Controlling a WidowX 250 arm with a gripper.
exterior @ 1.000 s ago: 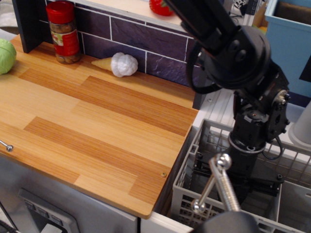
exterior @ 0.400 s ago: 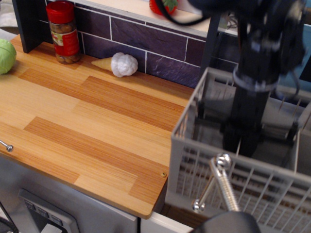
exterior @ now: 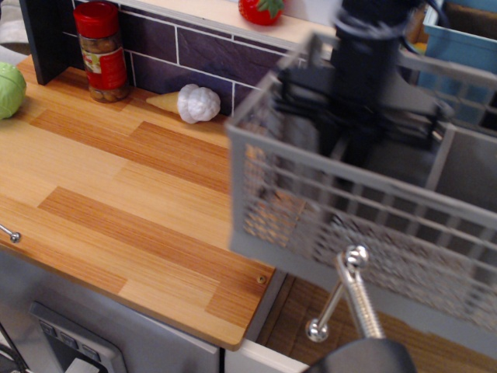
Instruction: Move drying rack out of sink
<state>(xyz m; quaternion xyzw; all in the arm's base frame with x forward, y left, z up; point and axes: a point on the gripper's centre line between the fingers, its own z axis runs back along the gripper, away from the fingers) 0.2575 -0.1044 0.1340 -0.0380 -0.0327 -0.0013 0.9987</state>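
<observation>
Grey lattice drying rack (exterior: pixel 365 217) hangs in the air, clear of the sink (exterior: pixel 311 318).

Blurred by motion, the rack is tilted, its left corner over the right edge of the wooden desk (exterior: pixel 140 194), the rest above the sink's tan bottom. The black claw (exterior: pixel 353 116) reaches down inside it; its tips look pinched on an inner divider, though blur hides the contact. The chrome faucet (exterior: pixel 349 295) stands in front. At the back wall sit a red-lidded jar (exterior: pixel 102 53), an ice-cream cone toy (exterior: pixel 189 102) and a green cabbage (exterior: pixel 9 89).
</observation>
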